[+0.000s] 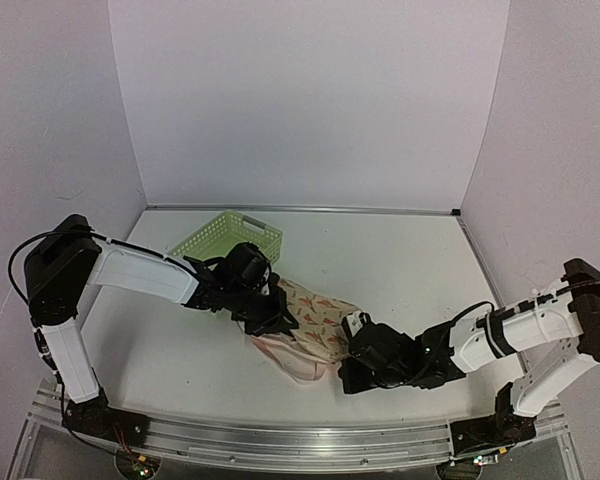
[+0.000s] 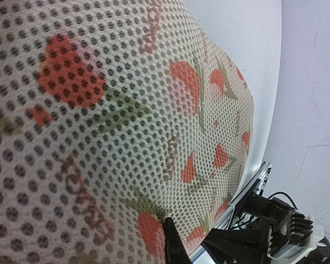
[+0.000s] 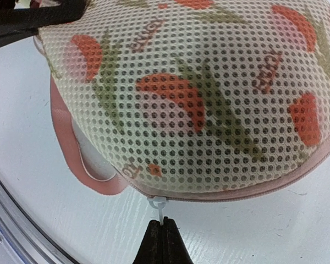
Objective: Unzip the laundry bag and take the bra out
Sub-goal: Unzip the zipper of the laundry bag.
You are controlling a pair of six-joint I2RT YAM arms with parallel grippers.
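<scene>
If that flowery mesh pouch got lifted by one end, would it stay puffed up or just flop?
Probably it would sag: the laundry bag is thin open mesh, though its domed top suggests something inside props it. Likely light for its size. On the smooth white table it may slide when tugged.

Plain pale walls [image 1: 310, 100] enclose a white table [image 1: 400, 265] edged by an aluminium rail [image 1: 280, 441].
</scene>
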